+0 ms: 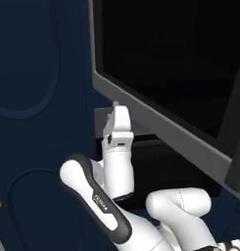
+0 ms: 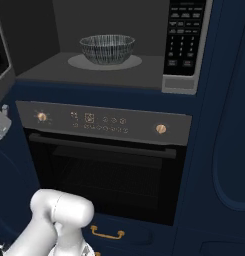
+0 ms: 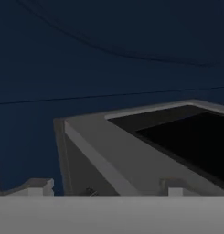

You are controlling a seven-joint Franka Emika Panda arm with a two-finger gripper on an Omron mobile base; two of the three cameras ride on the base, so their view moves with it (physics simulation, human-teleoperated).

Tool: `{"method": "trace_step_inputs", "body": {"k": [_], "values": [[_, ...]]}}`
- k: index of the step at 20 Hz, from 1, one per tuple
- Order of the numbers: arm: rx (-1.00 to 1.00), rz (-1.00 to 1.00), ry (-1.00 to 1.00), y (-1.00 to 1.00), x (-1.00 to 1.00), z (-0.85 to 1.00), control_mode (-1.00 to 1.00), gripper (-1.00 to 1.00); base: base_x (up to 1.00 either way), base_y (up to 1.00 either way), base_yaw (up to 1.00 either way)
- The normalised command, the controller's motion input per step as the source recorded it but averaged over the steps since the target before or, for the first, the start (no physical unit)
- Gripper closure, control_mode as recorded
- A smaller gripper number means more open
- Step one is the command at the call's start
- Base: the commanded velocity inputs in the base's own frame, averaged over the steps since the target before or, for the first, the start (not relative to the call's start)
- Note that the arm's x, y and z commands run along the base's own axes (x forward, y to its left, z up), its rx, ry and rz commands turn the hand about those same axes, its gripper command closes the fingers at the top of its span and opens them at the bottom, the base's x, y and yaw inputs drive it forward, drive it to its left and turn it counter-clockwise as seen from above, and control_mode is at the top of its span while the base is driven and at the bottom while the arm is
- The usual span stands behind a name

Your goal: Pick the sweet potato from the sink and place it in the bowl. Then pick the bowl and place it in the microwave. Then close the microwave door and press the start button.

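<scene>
Closing the microwave door (image 1: 165,73) is the step I judge to be in hand: the bowl (image 2: 107,48) already sits on the round plate inside the microwave (image 2: 109,65), and the door stands swung wide out to the left. Whether the sweet potato lies in the bowl I cannot tell; its patterned wall hides the inside.

To do it well, I would keep the gripper (image 1: 116,113) against the door's outer face near the free lower edge, far from the hinge, and push in a smooth arc that follows the swing, so the contact does not slide off the grey rim.

The jaws sit just below that lower edge, at the corner seen in the hand view (image 3: 86,137). The fingertips (image 3: 38,186) stand well apart, spread with nothing between them. Whether they touch the door I cannot tell.
</scene>
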Motion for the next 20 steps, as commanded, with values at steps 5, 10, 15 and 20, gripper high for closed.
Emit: {"method": "trace_step_inputs", "body": {"k": [5,10,15,20], "values": [[0.43,-0.14,0.00,-0.11,-0.63,0.73,-1.00,-1.00,0.00,0.00,0.00],[0.37,-0.08,0.04,-0.26,-0.36,0.80,-1.00,-1.00,0.00,0.00,0.00],[0.29,0.00,0.34,-0.55,0.08,0.35,-1.00,-1.00,0.00,0.00,0.00],[0.28,0.00,0.40,-0.61,0.08,0.61,-1.00,-1.00,0.00,0.00,0.00]]}}
